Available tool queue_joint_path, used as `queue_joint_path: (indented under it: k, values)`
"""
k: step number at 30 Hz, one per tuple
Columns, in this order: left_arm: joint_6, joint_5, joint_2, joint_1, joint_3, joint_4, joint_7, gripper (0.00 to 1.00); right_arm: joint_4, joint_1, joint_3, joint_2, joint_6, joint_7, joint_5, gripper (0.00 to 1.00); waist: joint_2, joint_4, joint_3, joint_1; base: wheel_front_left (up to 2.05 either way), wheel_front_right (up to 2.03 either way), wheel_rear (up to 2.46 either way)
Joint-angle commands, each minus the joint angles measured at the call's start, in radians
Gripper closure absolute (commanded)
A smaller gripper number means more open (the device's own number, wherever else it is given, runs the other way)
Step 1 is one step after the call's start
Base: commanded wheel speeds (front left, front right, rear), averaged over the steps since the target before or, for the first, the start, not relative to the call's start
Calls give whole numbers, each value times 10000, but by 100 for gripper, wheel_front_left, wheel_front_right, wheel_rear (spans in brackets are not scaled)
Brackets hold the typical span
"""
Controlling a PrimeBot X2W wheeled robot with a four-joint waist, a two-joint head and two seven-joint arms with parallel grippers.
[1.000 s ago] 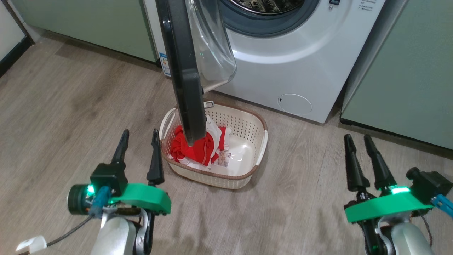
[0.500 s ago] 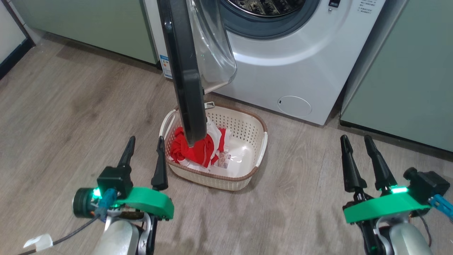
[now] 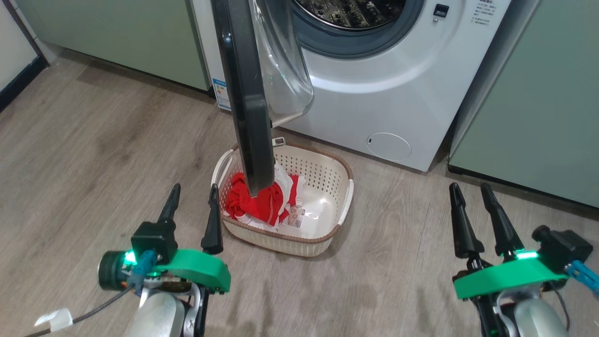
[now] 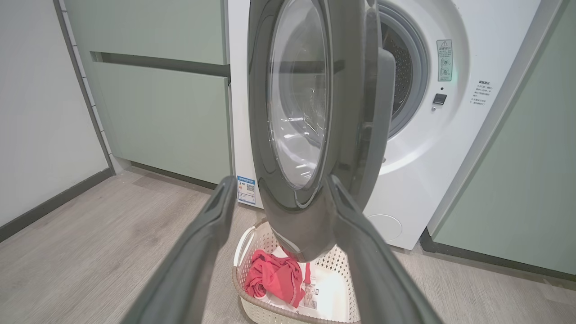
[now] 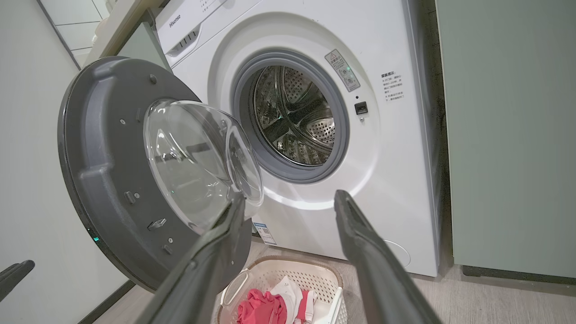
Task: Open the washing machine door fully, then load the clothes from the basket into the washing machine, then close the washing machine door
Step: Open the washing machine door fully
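Observation:
The washing machine (image 3: 398, 93) stands with its door (image 3: 243, 93) swung out edge-on over the basket (image 3: 345, 196); the steel drum (image 5: 297, 117) is exposed. Red and white clothes (image 3: 255, 203) lie in the basket's left half, partly hidden by the door's lower rim. My left gripper (image 3: 194, 188) is open just left of the basket, above the floor. In the left wrist view the left gripper (image 4: 280, 182) faces the door (image 4: 306, 112), with the clothes (image 4: 274, 279) below. My right gripper (image 3: 469, 187) is open, well right of the basket; the right wrist view shows the right gripper (image 5: 290, 197) before the machine's front.
Pale green cabinets (image 3: 117, 37) flank the machine on the left and on the right (image 3: 538, 103). A small round service flap (image 3: 389, 146) sits low on the machine's front. Wooden floor (image 3: 93, 140) spreads around the basket. A white wall (image 4: 36, 112) with a dark skirting lies far left.
The head view has shifted slightly, so the scene sits a little lower. My left gripper has edged right toward the basket. Both grippers stay open.

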Motion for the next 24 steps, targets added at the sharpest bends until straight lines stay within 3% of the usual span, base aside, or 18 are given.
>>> queue_joint_path:
  k: [1, 7, 8, 10, 24]
  values:
    - [15, 56, 93, -254, 329, -322, -51, 0, -296, -172, 223, 44, 4, -64, -82, 0, -1, 1, 2, 0, 0, 0, 0]
    - [24, 44, 93, -253, 321, -364, -51, 0, -291, -208, 185, 44, 4, -64, -85, 0, -1, 6, 50, 0, 0, 0, 0]
    - [21, 38, 93, -255, 322, -363, -51, 6, -293, -216, 166, 44, 4, -64, -77, 0, -1, 5, 55, 0, 0, 0, 0]
    - [-8, -17, 93, -248, 324, -341, -51, 100, -260, -232, 152, 45, 4, -64, -33, 0, -1, 1, 58, 0, 0, 0, 0]
    - [32, 25, 93, -460, 580, -954, -51, 100, -226, -284, 44, 45, 4, -64, -96, 0, -1, -14, 155, 0, 0, 0, 0]
